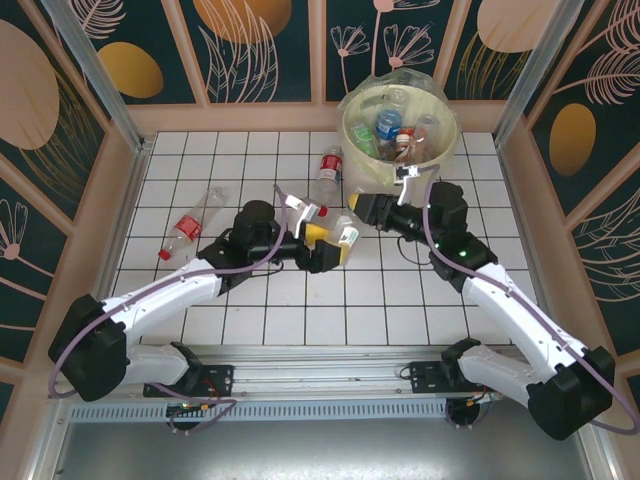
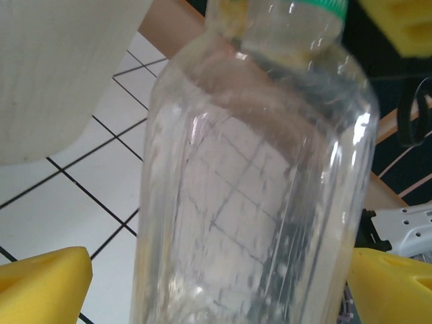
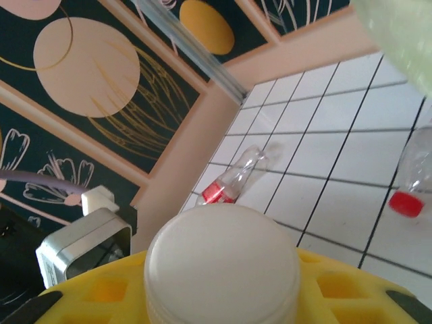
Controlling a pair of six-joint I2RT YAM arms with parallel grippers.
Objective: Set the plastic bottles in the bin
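Out near the middle of the white tiled table (image 1: 250,300) the two arms meet over one clear plastic bottle with a green-rimmed cap (image 1: 345,232). The left gripper (image 1: 325,245) has its yellow fingers spread wide. From its wrist camera the bottle's body stands between them, with tile lines showing through the plastic. One finger is clear of the bottle's side and the other is right at its edge. The right gripper (image 1: 365,212) comes in from the bin side with its jaws pressed together at the bottle's cap end. In its own wrist view the pale round top of the cap sits snug in the yellow fingers (image 3: 337,290). I cannot tell whether the bottle's base touches the table. Just beyond this meeting point, at the far edge, stands the large round cream-yellow plastic bin (image 1: 352,160), lined with a clear bag. Several bottles lie inside it, among them a blue-labelled bottle (image 1: 388,125) and a red-and-brown-labelled bottle (image 1: 405,145). A clear bottle with a red label (image 1: 329,168) lies on the tiles just beside the bin's left wall. Well apart from everything, over on the left of the table, a crushed clear bottle with a red label and red cap (image 1: 190,228) lies on its side at a slant.
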